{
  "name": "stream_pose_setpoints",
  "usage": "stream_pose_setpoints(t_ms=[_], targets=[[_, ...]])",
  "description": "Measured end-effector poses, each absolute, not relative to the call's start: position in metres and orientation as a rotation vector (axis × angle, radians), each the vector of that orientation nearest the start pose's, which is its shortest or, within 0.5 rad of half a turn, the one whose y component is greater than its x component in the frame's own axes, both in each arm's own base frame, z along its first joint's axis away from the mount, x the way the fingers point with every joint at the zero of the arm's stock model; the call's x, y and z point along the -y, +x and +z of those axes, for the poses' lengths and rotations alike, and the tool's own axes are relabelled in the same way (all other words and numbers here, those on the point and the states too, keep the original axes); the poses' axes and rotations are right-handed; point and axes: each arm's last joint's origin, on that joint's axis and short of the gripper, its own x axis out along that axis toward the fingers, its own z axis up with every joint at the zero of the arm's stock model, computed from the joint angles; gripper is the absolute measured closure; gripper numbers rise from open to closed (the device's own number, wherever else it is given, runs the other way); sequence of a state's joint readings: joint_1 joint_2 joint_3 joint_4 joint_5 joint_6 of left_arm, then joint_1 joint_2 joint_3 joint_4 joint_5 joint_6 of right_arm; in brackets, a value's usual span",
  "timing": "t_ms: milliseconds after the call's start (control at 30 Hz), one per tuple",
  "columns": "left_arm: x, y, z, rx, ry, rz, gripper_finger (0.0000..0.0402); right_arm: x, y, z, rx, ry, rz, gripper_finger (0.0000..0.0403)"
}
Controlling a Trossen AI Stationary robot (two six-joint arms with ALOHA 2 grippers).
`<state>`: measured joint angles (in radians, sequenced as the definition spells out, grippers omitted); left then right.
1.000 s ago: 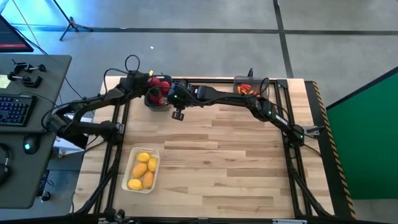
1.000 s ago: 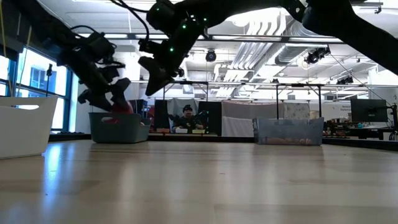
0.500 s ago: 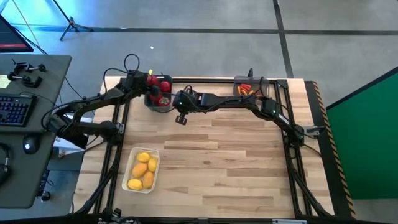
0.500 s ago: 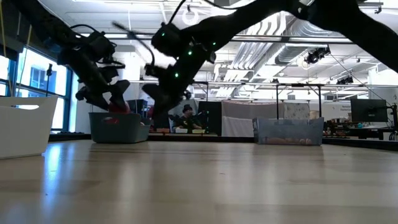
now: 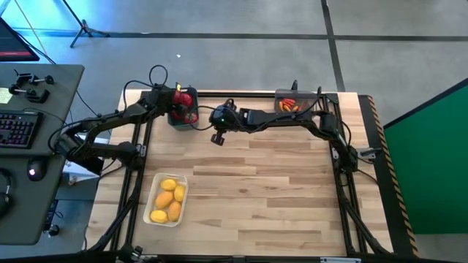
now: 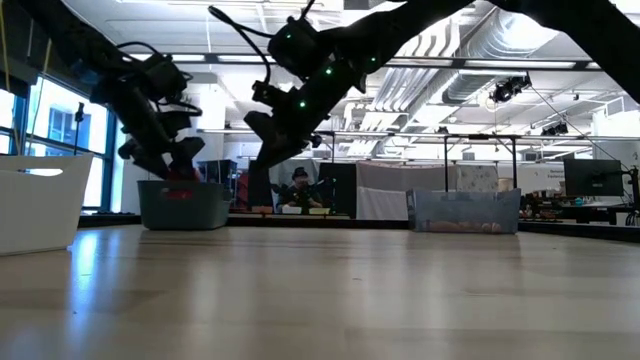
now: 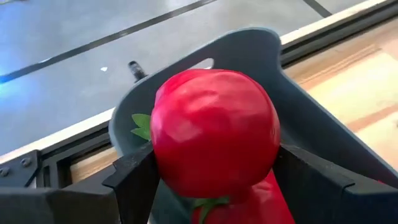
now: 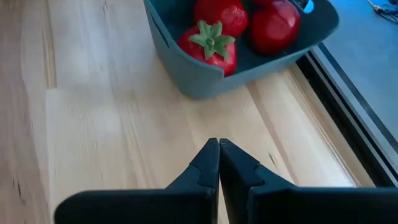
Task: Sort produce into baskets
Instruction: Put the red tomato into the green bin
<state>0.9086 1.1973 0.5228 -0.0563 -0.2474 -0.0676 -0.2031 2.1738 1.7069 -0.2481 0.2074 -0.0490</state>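
The dark blue basket [image 5: 183,117] stands at the table's far left with several red tomatoes [image 8: 214,40] in it. My left gripper [image 7: 214,171] reaches over it from the left, its fingers on either side of one more tomato [image 7: 214,124]. My right gripper [image 8: 219,146] is shut and hangs over bare table just right of this basket [image 8: 199,81], holding nothing. Yellow lemons [image 5: 168,201] lie in the white tray [image 5: 155,191] near the front left. Orange-red pieces [image 5: 290,104] lie in the translucent basket [image 5: 311,98] at the far right. My left gripper has the tomato's two sides [image 7: 163,155] right at the inner faces of its fingers; I cannot tell whether they touch it. The fingers slant down over the basket from the table's left. The tomato lies on another tomato [image 7: 267,199] in the basket, its green top turned sideways.
Black frame rails [image 8: 348,106] run along the table's far edge behind the baskets. The middle and right of the wooden table [image 5: 278,183] are bare boards. A desk with a keyboard [image 5: 18,128] stands left of the table. A person [image 6: 302,185] sits in the room beyond.
My right gripper has moved a little toward the table's right and come down a little. My left gripper has rolled slightly in place, and its tomato now shows lower, at the basket's rim.
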Motion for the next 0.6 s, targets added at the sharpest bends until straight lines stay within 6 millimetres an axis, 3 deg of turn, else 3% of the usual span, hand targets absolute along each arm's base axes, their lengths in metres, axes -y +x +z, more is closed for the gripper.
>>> stream_pose_setpoints(t_ms=[233, 467, 600], targets=[[-0.179, 0.132, 0.179, -0.719, -0.284, 1.185, 0.0139, 0.104, 0.475, 0.203, -0.738, -0.049, -0.374, 0.0403], [-0.179, 0.131, 0.179, -0.754, -0.265, 1.213, 0.0112, 0.104, 0.474, 0.202, -0.747, -0.049, -0.373, 0.0403], [-0.179, 0.137, 0.19, -0.794, -0.25, 1.184, 0.0106, 0.104, 0.473, 0.201, -0.762, -0.05, -0.371, 0.0403]])
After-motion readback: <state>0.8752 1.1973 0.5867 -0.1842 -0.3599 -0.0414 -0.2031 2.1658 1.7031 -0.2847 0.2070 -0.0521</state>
